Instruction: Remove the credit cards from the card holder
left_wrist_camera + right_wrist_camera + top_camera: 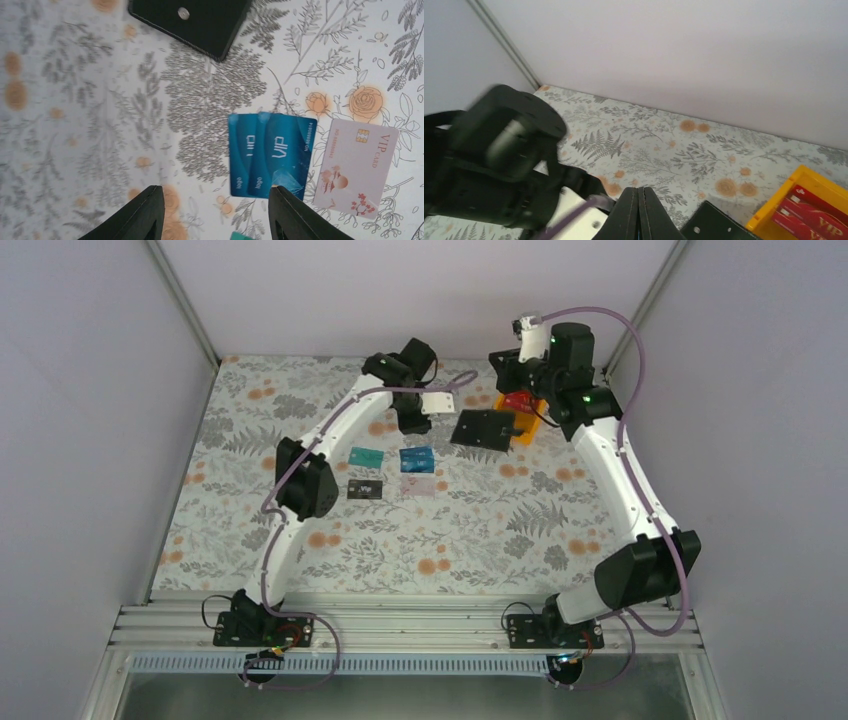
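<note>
The black card holder (483, 428) lies folded on the table, its right edge against the orange bin; it also shows in the left wrist view (192, 22) and the right wrist view (714, 226). Five cards lie on the table to its left: teal (366, 456), two blue (416, 459), black (365, 489) and pale pink (421, 487). My left gripper (412, 422) hovers open and empty just beyond the blue cards (272, 155), with the pink card (356, 167) to the right and a teal corner (247, 236) at the bottom. My right gripper (503, 368) is raised behind the holder, its jaws pressed together (640, 215).
The orange bin (528, 425) with red cards (516, 400) stands right of the holder, and shows in the right wrist view (796, 197). The left arm (499, 160) fills the left of that view. Walls enclose the table on three sides.
</note>
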Available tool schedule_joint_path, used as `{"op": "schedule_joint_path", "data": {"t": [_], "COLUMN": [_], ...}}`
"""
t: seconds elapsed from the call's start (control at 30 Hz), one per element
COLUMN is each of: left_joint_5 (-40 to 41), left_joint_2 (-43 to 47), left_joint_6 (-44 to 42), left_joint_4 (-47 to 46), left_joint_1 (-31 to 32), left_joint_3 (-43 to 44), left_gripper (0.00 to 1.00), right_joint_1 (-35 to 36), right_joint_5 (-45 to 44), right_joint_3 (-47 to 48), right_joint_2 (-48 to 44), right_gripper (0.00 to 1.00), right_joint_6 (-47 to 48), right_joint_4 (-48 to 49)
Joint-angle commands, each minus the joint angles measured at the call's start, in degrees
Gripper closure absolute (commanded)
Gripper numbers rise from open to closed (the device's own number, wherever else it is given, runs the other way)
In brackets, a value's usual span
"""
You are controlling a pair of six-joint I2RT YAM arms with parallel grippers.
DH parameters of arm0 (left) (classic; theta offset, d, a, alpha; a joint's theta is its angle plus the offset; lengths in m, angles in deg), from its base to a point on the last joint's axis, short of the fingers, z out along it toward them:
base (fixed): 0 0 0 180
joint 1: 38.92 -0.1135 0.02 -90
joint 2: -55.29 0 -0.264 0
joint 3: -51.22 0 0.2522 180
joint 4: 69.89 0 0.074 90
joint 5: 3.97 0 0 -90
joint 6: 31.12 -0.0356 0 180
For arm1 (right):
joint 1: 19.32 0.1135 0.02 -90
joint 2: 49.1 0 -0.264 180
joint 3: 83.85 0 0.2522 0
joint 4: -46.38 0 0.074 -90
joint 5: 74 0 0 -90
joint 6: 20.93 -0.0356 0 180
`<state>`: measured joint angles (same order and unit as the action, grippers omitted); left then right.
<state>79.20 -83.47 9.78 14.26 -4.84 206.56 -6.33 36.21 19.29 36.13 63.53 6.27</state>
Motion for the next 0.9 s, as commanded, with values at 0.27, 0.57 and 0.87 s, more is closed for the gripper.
{"op": "schedule_joint_path", "data": {"t": [0.27, 0.57, 0.87], "left_joint_5": [-15.51, -24.73, -22.38], "left_joint_2": [9.02, 12.92, 25.06], "left_joint_6": [5.86, 22.86, 23.29], "left_joint_4": [1.76, -4.67, -10.80], "left_joint_1": [-6.16, -8.06, -8.16], "left_joint_3": [0.87, -11.07, -27.02], "left_gripper": [0.30, 0.22, 0.14], "right_joint_1": [-0.52, -0.52, -0.38], "right_joint_5": [-16.61, -16.23, -15.30], "right_joint_3": [0.12, -9.28, -0.17], "right_joint_2": [8.29, 18.65, 32.64], "right_gripper": [0.89, 0.35, 0.06], "right_joint_6": [-7.33, -11.30, -6.57], "right_joint_4": [-8.27, -7.31, -7.57]}}
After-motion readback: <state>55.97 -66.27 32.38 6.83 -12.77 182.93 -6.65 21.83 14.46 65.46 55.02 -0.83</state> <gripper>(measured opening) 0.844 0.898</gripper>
